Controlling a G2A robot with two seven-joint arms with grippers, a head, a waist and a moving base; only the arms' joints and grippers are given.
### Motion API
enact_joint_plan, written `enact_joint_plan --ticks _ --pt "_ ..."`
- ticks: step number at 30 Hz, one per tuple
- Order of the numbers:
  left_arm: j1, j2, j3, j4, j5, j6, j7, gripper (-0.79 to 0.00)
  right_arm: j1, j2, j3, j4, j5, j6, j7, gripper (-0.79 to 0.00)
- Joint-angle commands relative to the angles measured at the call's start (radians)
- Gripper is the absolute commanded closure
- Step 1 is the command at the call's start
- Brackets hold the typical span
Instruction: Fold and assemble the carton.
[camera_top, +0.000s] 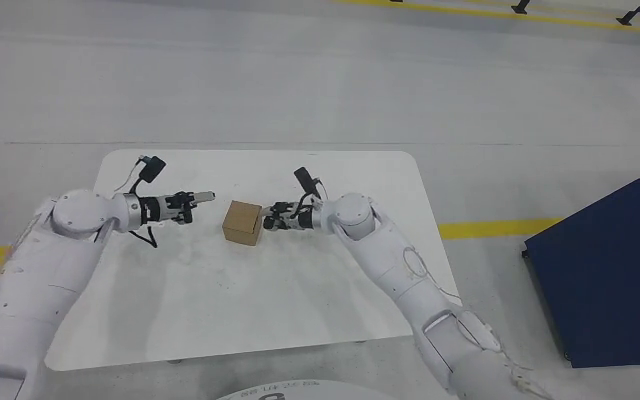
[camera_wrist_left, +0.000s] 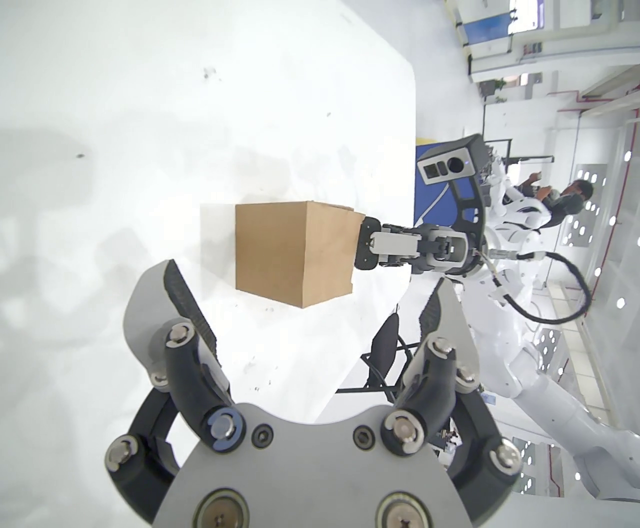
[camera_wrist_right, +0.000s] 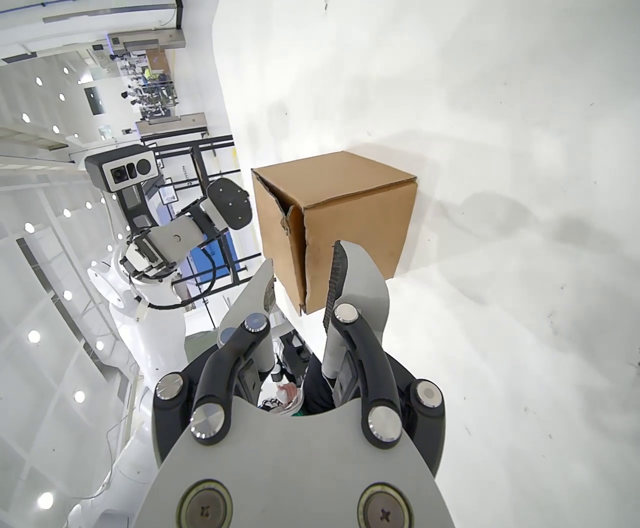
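Flanking the carton (camera_top: 243, 222) w/ both grippers. It stands as a brown cube approx mid-tabletop (camera_top: 330, 290), somewhat nearer the far edge than the near one. My right gripper (camera_wrist_right: 305, 255) is at its flap side, fingers (camera_wrist_right: 352, 270) only partly spread, tips against the cardboard by a ragged seam at one corner. They don't pinch anything. My left gripper (camera_wrist_left: 306, 275) is spread wide on the opp. side, pointing at the carton but apart from it, w/ nothing btwn its fingers.
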Motion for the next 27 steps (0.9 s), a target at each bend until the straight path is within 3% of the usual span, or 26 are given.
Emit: enact_joint_plan --ticks 1,5,11,15,27 --pt "0.071 0.026 -0.088 -0.076 -0.01 0.002 -0.016 -0.785 -0.035 0.011 0.022 -0.082 -0.025 0.03 -0.015 0.0" --pt "0.173 0.059 -0.202 -0.178 -0.034 0.009 -0.058 -0.785 -0.093 0.027 0.042 -0.254 -0.091 0.129 -0.035 0.0" --pt "0.184 0.063 -0.212 -0.187 -0.039 0.01 -0.069 -0.785 -0.072 0.022 -0.04 -0.385 -0.195 0.32 -0.051 0.0" --pt "0.184 0.063 -0.212 -0.187 -0.039 0.01 -0.069 -0.785 0.014 -0.005 -0.123 -0.326 -0.195 0.424 -0.077 0.0" --pt "0.184 0.063 -0.212 -0.187 -0.039 0.01 -0.069 -0.785 0.205 -0.096 -0.294 -0.044 -0.118 0.56 -0.152 0.0"
